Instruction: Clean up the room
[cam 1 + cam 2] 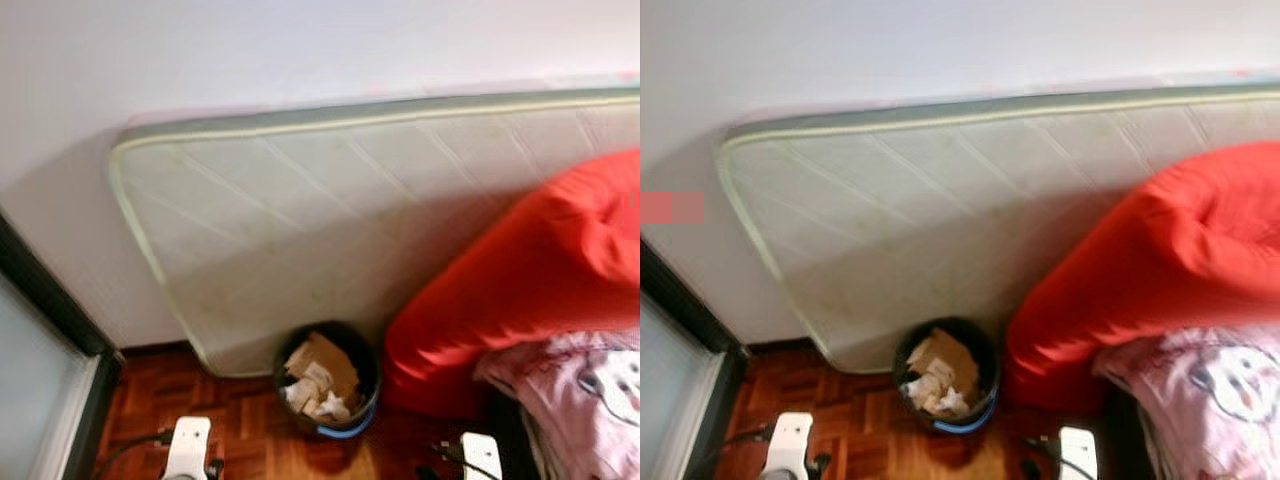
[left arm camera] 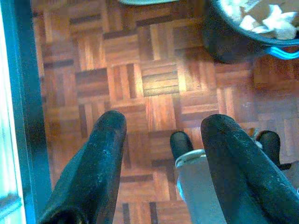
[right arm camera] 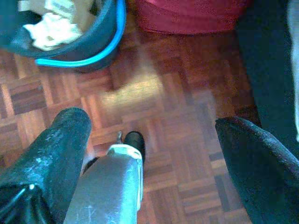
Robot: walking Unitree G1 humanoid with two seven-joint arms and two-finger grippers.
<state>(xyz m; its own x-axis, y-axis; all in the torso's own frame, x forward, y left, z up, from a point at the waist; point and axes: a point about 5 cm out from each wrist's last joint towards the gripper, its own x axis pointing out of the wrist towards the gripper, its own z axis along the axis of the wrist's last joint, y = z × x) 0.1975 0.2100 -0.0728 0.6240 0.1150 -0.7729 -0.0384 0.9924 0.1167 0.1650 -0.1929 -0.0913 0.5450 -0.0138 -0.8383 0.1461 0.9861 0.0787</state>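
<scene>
A dark waste bin (image 1: pixel 327 380) with a blue handle stands on the parquet floor against the foot of a leaning mattress (image 1: pixel 330 210). It holds crumpled paper and cardboard (image 1: pixel 320 375). Both arms hang low in front of it. My left gripper (image 2: pixel 166 122) is open above bare floor, with the bin (image 2: pixel 233 42) ahead of it and to one side. My right gripper (image 3: pixel 149 122) is also open over the floor, and the bin (image 3: pixel 88 42) lies just beyond its fingers. Neither holds anything.
A large red cushion (image 1: pixel 530 280) leans beside the bin on the right, with a pink patterned blanket (image 1: pixel 590 390) below it. A dark door frame with frosted glass (image 1: pixel 50 350) stands on the left. The white wall rises behind the mattress.
</scene>
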